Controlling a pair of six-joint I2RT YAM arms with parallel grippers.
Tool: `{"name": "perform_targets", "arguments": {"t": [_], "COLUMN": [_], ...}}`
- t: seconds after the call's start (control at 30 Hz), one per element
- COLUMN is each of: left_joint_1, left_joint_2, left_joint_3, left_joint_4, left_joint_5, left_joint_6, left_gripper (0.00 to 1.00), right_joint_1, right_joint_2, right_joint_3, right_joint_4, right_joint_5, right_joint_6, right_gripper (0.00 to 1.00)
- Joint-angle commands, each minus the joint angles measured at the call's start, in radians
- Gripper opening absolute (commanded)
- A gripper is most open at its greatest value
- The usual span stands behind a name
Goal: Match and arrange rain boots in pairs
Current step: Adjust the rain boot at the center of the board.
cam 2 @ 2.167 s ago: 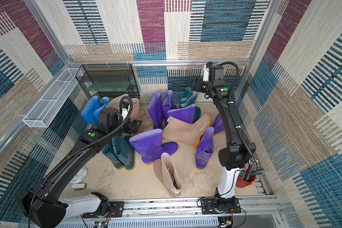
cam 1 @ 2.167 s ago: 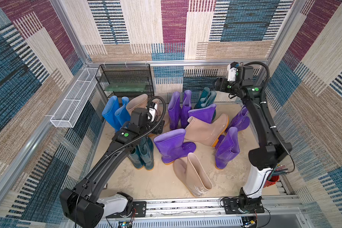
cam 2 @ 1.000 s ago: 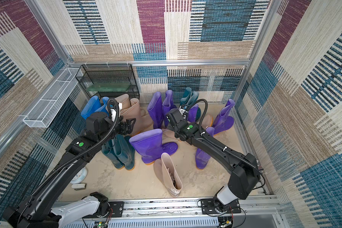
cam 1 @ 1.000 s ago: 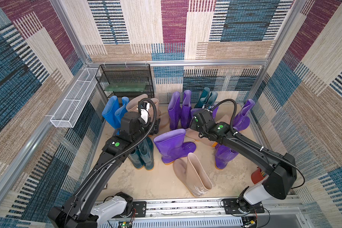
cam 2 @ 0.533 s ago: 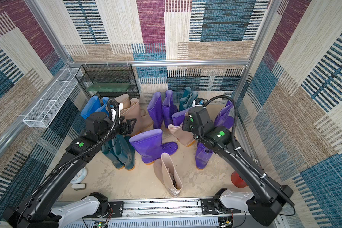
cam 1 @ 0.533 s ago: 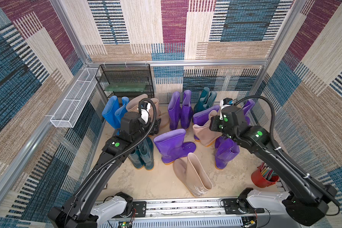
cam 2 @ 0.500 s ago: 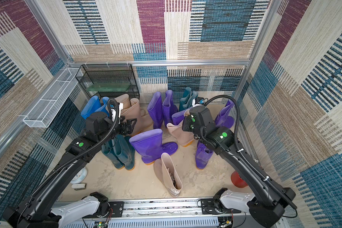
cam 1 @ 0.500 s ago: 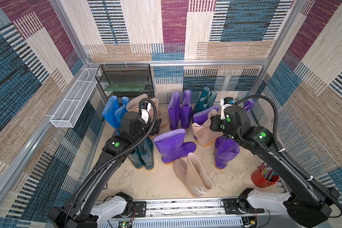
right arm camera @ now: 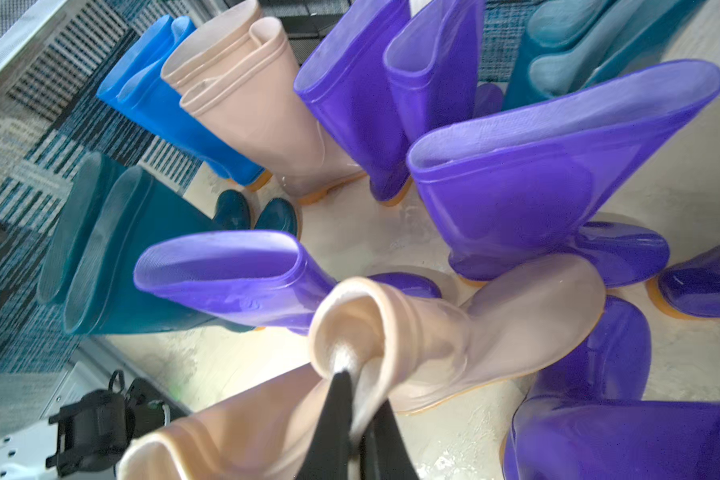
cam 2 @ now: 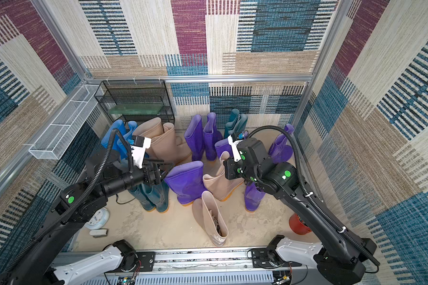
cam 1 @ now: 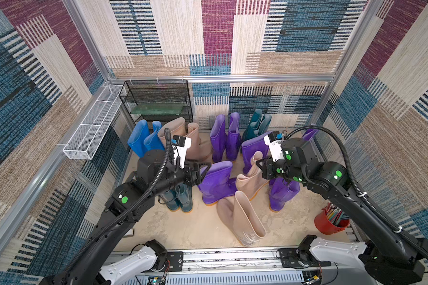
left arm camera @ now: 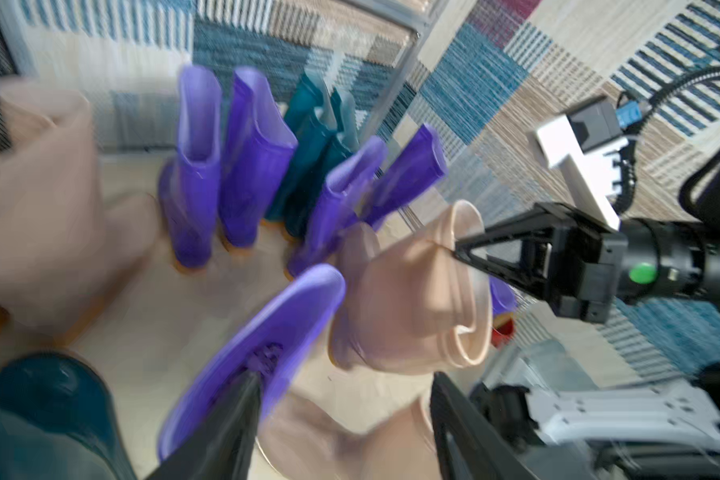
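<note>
My right gripper (right arm camera: 356, 382) is shut on the rim of a short beige-pink rain boot (right arm camera: 454, 336), which stands tilted mid-floor in both top views (cam 1: 251, 180) (cam 2: 218, 182). My left gripper (left arm camera: 344, 380) is open, and one of its fingers (left arm camera: 242, 399) is at the rim of a short purple boot (cam 1: 215, 182); this view is blurred. Another beige-pink boot (cam 1: 242, 219) stands upright near the front. Blue (cam 1: 143, 138), beige-pink (cam 1: 183, 138), purple (cam 1: 224, 135) and teal (cam 1: 257, 123) pairs stand along the back.
A teal pair (cam 1: 178, 199) stands under my left arm. Loose purple boots (cam 1: 282, 195) (cam 1: 253, 148) (cam 1: 309, 134) crowd the right side. A black wire rack (cam 1: 158, 103) and a white wire basket (cam 1: 94, 123) are at the back left. A red bucket (cam 1: 330, 220) stands front right.
My right arm swung down from the back wall, shut on the lying beige-pink boot's rim and tilted it partly up. My left gripper moved up and back toward me, to the short purple boot's rim.
</note>
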Motion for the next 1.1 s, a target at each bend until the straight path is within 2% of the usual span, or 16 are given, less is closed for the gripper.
{"name": "perform_targets", "arguments": {"t": [0.0, 0.1, 0.2, 0.27, 0.4, 0.47, 0.53, 0.57, 0.63, 0.7, 0.83, 0.97, 1.07], "left_joint_1": [-0.151, -0.336, -0.449, -0.493, -0.513, -0.513, -0.512, -0.513, -0.513, -0.512, -0.493, -0.425, -0.403], "left_joint_2": [0.024, 0.079, 0.131, 0.159, 0.223, 0.25, 0.276, 0.281, 0.269, 0.236, 0.148, 0.106, 0.1], "left_joint_3": [-0.009, 0.003, -0.009, -0.025, -0.051, -0.089, -0.11, -0.115, -0.142, -0.167, -0.167, -0.145, -0.164], "left_joint_4": [-0.034, -0.032, -0.003, 0.019, 0.057, 0.126, 0.144, 0.134, 0.115, 0.102, 0.023, -0.038, -0.019], "left_joint_5": [-0.019, -0.191, -0.334, -0.407, -0.436, -0.423, -0.429, -0.443, -0.486, -0.531, -0.587, -0.496, -0.448], "left_joint_6": [-0.201, -0.343, -0.507, -0.569, -0.592, -0.577, -0.555, -0.542, -0.505, -0.445, -0.298, -0.145, -0.061], "left_gripper": [0.65, 0.66, 0.68, 0.71, 0.74, 0.71, 0.6, 0.5, 0.22, 0.0, 0.0, 0.0, 0.0], "right_joint_1": [-0.005, -0.037, -0.06, -0.066, -0.083, -0.091, -0.095, -0.097, -0.096, -0.095, -0.082, -0.043, -0.004], "right_joint_2": [-0.019, -0.031, -0.037, -0.044, -0.08, -0.1, -0.117, -0.125, -0.135, -0.138, -0.151, -0.175, -0.19], "right_joint_3": [-0.014, -0.055, -0.088, -0.102, -0.123, -0.135, -0.146, -0.15, -0.157, -0.15, -0.137, -0.152, -0.166], "right_joint_4": [0.048, 0.078, 0.106, 0.111, 0.111, 0.108, 0.106, 0.108, 0.11, 0.103, 0.073, 0.043, 0.036], "right_joint_5": [0.035, 0.04, 0.031, 0.026, 0.024, 0.012, -0.003, -0.016, -0.048, -0.08, -0.133, -0.143, -0.16], "right_joint_6": [-0.052, -0.067, -0.083, -0.089, -0.092, -0.095, -0.097, -0.1, -0.105, -0.115, -0.12, -0.087, -0.052], "right_gripper": [0.0, 0.0, 0.0, 0.0, 0.0, 0.0, 0.0, 0.0, 0.0, 0.0, 0.0, 0.0, 0.0]}}
